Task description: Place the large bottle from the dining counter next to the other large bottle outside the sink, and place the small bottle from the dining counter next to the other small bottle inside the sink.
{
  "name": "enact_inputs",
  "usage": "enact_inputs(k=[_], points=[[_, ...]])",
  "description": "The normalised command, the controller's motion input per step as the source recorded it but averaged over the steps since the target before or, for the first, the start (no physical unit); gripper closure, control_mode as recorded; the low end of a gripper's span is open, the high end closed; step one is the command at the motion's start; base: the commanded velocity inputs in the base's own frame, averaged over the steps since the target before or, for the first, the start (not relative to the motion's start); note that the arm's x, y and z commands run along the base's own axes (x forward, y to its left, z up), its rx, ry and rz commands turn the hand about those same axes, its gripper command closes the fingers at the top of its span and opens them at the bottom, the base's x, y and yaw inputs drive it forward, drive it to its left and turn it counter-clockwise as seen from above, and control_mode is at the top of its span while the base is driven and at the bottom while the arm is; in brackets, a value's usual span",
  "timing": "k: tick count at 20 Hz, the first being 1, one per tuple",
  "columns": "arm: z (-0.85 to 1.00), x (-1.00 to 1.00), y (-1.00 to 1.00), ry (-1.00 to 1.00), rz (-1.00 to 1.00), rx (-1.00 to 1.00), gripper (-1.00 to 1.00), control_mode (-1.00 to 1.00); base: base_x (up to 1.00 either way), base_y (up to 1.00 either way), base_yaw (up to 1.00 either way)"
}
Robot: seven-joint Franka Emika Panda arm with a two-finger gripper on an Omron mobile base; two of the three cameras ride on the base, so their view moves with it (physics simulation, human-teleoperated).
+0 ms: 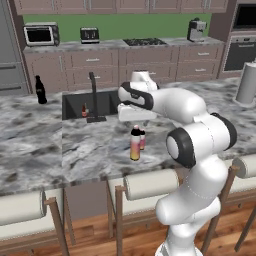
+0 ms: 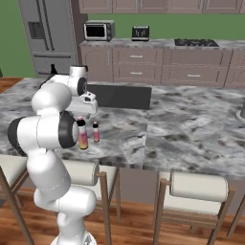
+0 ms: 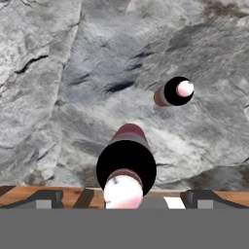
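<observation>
The large bottle (image 1: 135,144), pink fading to orange-yellow under a dark cap, stood upright on the dining counter (image 1: 30,145) near its front edge, with the small bottle (image 1: 142,140) just beside it on its right in the left base view. Going left to right in that view: the other large bottle (image 1: 40,90), dark and cola-style, stood at the far left of the marble, well apart from the pair. Next came the sink (image 1: 72,105), a black basin with its tall black faucet (image 1: 93,99), and the other small bottle (image 1: 84,110), tiny and dark red-brown, inside the basin beside the faucet's foot. Then came the two pink bottles, and directly above them the robot's hand.

In the right base view the large bottle (image 2: 83,134) and the small bottle (image 2: 96,132) stood side by side, close but apart, in front of the sink (image 2: 119,95).

In the hand view, looking straight down, the large bottle (image 3: 126,168) appeared top-on at the lower middle, and the small bottle (image 3: 175,91) lay up and to the right. The gripper (image 3: 126,199) hovered above the large bottle with its fingertips (image 3: 46,199) spread wide, one on each side, touching nothing.
</observation>
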Motion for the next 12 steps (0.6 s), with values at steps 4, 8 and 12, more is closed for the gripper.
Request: enact_inputs(k=[4,8,12], points=[[-0.01,-0.01,0.00,0.00,0.00,0.00,-1.00,-1.00,0.00,0.00,0.00],[-0.13,0.00,0.00,0.00,0.00,0.00,-1.00,-1.00,0.00,0.00,0.00],[-0.14,0.00,0.00,0.00,0.00,0.00,-1.00,-1.00,0.00,0.00,0.00]])
